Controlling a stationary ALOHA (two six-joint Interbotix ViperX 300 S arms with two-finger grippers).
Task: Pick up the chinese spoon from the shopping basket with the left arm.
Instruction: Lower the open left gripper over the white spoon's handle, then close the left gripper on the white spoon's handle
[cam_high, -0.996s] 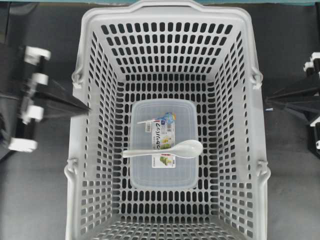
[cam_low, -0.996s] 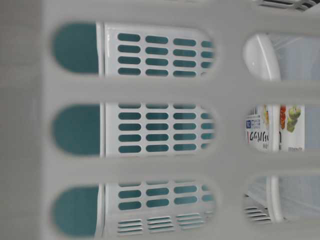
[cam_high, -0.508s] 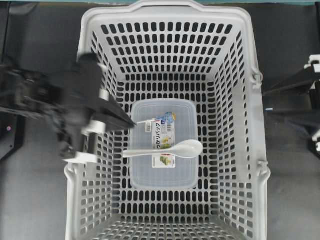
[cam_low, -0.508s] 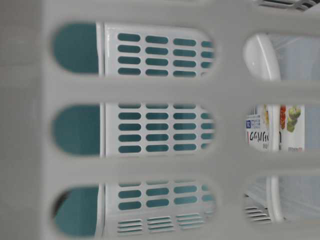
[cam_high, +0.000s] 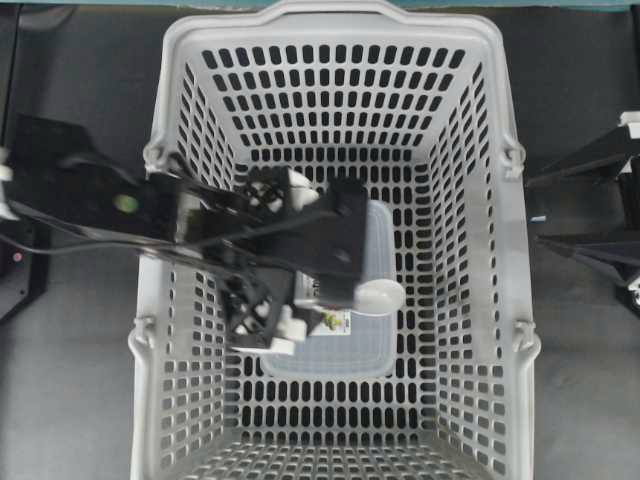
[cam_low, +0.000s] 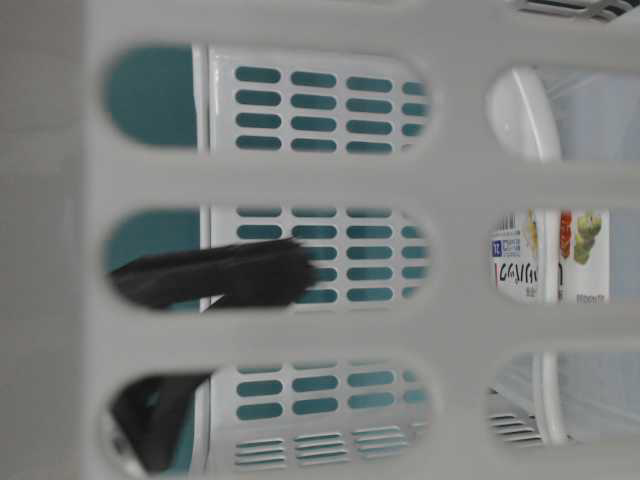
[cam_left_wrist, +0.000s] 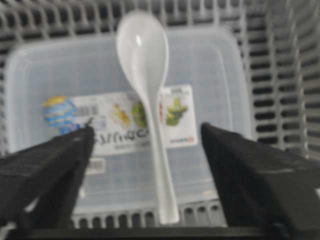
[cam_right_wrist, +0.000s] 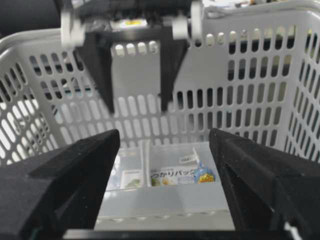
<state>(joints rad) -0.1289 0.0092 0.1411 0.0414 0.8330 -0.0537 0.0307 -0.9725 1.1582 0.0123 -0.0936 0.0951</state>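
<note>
The white chinese spoon lies across the lid of a clear labelled container on the floor of the grey shopping basket. From overhead only its bowl shows, beside the left arm. My left gripper hangs open above the spoon, one finger on each side of the handle, touching nothing. Seen from the right wrist, the left gripper is well above the lid and the spoon's handle. My right gripper is open and empty outside the basket's right wall.
The container fills the middle of the basket floor. The slotted walls rise close round the left gripper. At table level a dark finger shows through a slot, with the spoon further right.
The left arm has swung from outside the left wall, over the rim, into the basket above the spoon, and its jaws have opened. The right gripper's jaws have also opened.
</note>
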